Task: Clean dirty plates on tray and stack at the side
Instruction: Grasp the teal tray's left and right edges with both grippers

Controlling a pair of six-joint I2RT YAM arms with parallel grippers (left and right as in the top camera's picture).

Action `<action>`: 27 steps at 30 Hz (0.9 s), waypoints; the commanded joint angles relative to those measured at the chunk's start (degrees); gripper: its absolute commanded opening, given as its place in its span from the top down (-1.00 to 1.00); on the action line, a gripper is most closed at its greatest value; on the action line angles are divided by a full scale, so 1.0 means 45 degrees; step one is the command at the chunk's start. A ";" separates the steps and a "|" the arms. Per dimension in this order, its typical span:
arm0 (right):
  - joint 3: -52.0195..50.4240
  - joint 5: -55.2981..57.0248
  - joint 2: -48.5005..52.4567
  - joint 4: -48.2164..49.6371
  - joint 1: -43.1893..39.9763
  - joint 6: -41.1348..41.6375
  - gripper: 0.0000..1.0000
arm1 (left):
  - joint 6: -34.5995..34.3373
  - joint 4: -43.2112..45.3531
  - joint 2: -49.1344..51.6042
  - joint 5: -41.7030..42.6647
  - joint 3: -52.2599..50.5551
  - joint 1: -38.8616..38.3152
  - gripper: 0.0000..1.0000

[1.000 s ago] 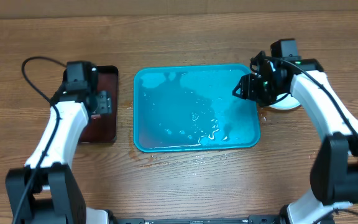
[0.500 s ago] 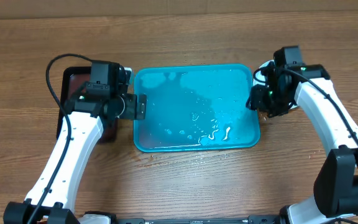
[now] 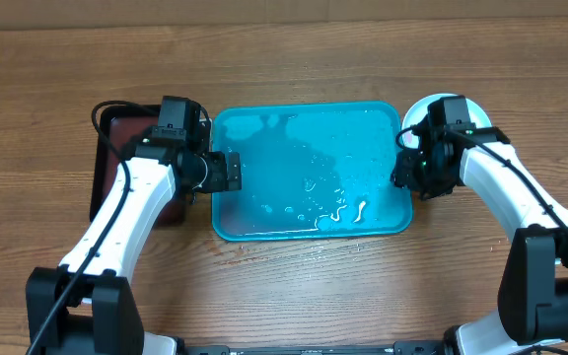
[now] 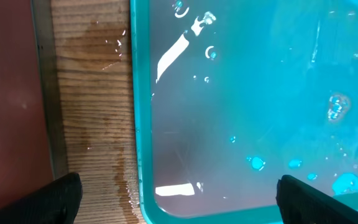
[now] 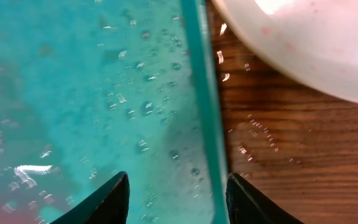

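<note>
The turquoise tray (image 3: 294,158) lies mid-table, wet with droplets and with no plates on it. A pale round plate (image 3: 417,113) sits on the wood just right of the tray, partly under my right arm. In the right wrist view the plate (image 5: 309,43) is white with faint red specks. The cyan and yellow-green plates cannot be made out. My left gripper (image 3: 227,173) is open, its jaws astride the tray's left rim (image 4: 135,124). My right gripper (image 3: 405,179) is open, its jaws astride the tray's right rim (image 5: 199,93).
A smaller black tray (image 3: 98,187) with a dark red inside lies left of the turquoise tray, partly under my left arm. Water marks wet the wood (image 4: 92,56) between the two trays and by the plate (image 5: 260,130).
My left arm has swung right from over the black tray to the turquoise tray's left rim. My right gripper has moved down off the plate area to the tray's right rim.
</note>
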 commanded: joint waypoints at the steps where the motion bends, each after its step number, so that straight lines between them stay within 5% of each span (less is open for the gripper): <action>1: -0.0607 0.0612 -0.0092 0.0559 -0.0078 -0.0112 -0.03 | -0.0466 0.0010 0.0146 -0.0340 0.0053 -0.0092 -1.00; 27: -0.1569 -0.0311 -0.0087 0.1802 0.0078 0.0015 -0.03 | -0.0636 0.0899 0.1064 -0.1239 -0.0005 -0.0097 -0.99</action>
